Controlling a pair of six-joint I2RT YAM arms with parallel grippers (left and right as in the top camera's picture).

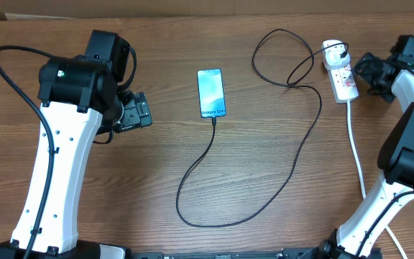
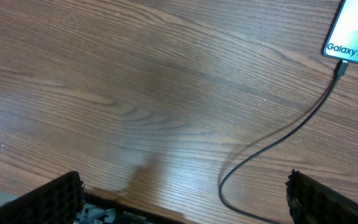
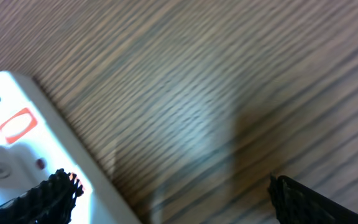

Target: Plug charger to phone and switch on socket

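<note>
The phone (image 1: 210, 92) lies flat at the table's middle back, its light blue screen up. The charger cable (image 1: 293, 155) runs from its connector, plugged into the phone's bottom edge (image 2: 341, 67), in a long loop to its white plug in the socket (image 1: 340, 72) at the back right. The left wrist view shows the phone's bottom (image 2: 355, 31) with "Galaxy S24". My left gripper (image 1: 139, 111) is open and empty, left of the phone. My right gripper (image 1: 365, 72) is open, right beside the socket. In the right wrist view one finger overlaps the socket (image 3: 17, 149) by a red switch.
The socket's thick white cord (image 1: 356, 155) runs down the right side toward the front edge. The black cable's loops lie between the phone and the socket and in front of the phone.
</note>
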